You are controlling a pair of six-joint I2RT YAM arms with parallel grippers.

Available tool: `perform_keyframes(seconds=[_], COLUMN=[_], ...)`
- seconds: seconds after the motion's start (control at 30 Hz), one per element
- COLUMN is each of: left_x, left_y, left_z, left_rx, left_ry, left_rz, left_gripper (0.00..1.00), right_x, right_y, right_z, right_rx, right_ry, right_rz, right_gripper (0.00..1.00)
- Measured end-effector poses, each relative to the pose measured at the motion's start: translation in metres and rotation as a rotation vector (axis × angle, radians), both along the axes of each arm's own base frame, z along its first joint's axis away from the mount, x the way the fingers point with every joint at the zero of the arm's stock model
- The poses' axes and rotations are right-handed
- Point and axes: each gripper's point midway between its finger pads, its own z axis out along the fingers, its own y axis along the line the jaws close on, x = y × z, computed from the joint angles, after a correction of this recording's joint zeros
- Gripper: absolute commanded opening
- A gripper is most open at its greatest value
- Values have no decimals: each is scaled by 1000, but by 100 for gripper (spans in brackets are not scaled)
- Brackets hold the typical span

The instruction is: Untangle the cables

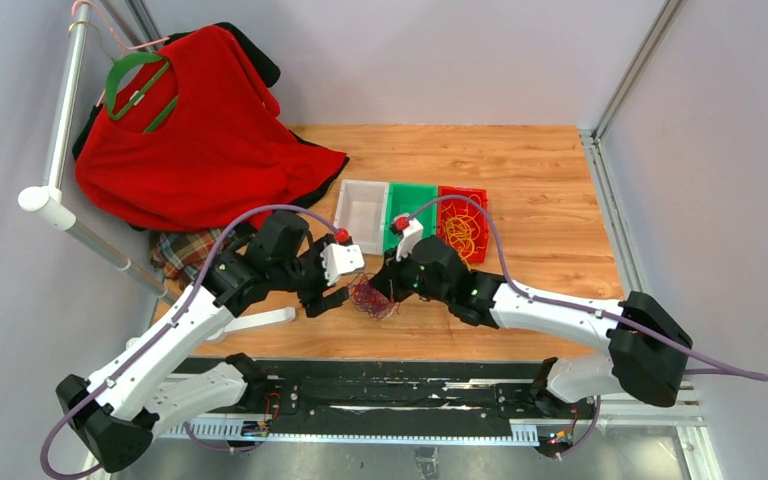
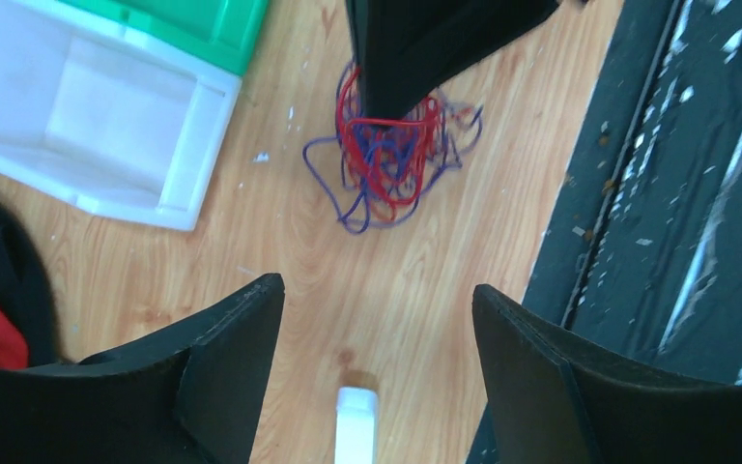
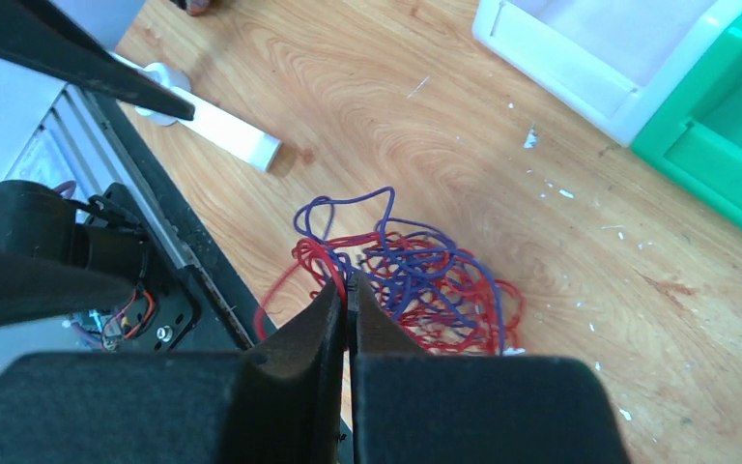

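Observation:
A tangle of thin red and purple cables hangs from my right gripper above the wooden table, between my two grippers. My right gripper is shut at the near edge of the cables, with a red strand pinched at its fingertips. In the left wrist view the right gripper's dark fingers come down onto the top of the cables. My left gripper stands open and empty, a little short of the tangle, over bare wood. From above, the left gripper sits just left of the tangle and the right gripper just right of it.
White, green and red bins stand in a row behind the tangle; the red one holds yellow-orange wires. A red shirt on a hanger hangs far left. A white bar lies under the left arm. A black rail runs along the near edge.

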Motion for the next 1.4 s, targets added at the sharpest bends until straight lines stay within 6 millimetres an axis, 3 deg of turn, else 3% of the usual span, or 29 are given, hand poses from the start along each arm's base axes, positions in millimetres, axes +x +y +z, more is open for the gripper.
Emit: perform_keyframes(seconds=[0.2, 0.3, 0.37, 0.53, 0.7, 1.03, 1.1, 1.13, 1.2, 1.4], left_x=[-5, -9, -11, -12, -23, -40, -40, -39, -36, -27], left_y=[-21, -27, -29, -29, -27, -30, -29, -28, -27, -30], left_z=[23, 24, 24, 25, 27, 42, 44, 45, 48, 61], left_rx=[-123, -153, -160, -164, -167, -208, -213, -215, -221, -277], left_ry=[84, 129, 145, 141, 140, 170, 164, 162, 147, 152], left_rz=[24, 22, 20, 4, -55, -122, -111, -98, -77, 9], left_gripper=[74, 67, 57, 20, 1, 2, 13, 31, 47, 52], right_x=[-7, -15, -17, -21, -22, -24, -25, -25, -25, -35], right_y=[16, 25, 28, 30, 29, 21, 20, 20, 20, 28], right_z=[18, 29, 33, 35, 38, 40, 41, 41, 43, 48], right_rx=[-20, -14, -11, -11, -3, 13, 21, 26, 36, 63], right_ry=[-37, -66, -79, -93, -100, -112, -116, -117, -121, -115], right_rz=[29, 67, 82, 110, 117, 107, 106, 106, 107, 165], right_gripper=[0, 1, 1, 1, 1, 1, 1, 1, 1, 1])
